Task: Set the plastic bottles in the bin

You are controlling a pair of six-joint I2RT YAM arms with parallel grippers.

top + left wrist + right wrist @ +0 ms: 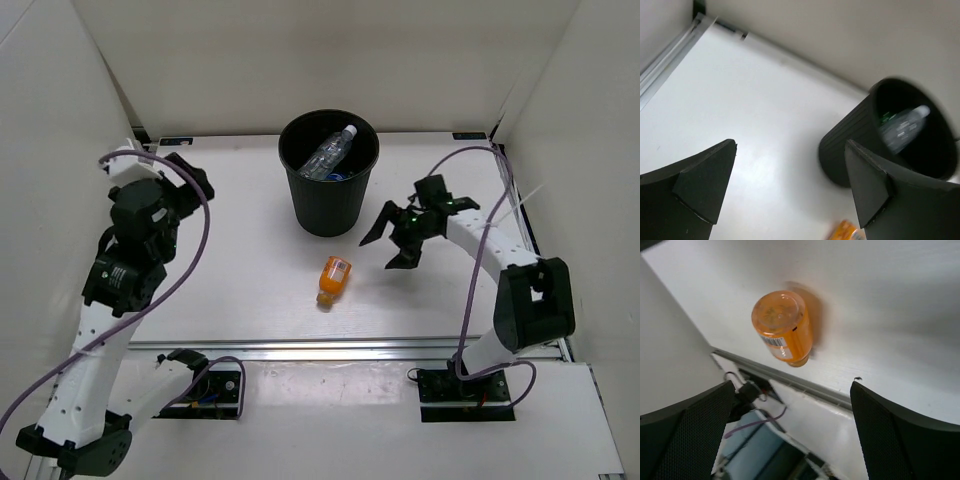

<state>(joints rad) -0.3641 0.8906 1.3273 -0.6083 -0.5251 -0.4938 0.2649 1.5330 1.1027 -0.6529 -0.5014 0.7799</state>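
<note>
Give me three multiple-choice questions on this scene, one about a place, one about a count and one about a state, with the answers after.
1. Where is the orange bottle relative to the bin?
A. Inside it
B. On the table, on the arms' side of it
C. Behind it, by the far wall

2. How many bottles lie on the table outside the bin?
A. One
B. Three
C. Five

3. How is the right claw?
A. Shut on the orange bottle
B. Open, holding nothing
C. Shut on the bin's rim

Answers:
1 B, the top view shows it lying on its side in front of the bin.
2 A, only the orange one is out there.
3 B, its wrist view shows it spread wide, with the bottle clear of it.
</note>
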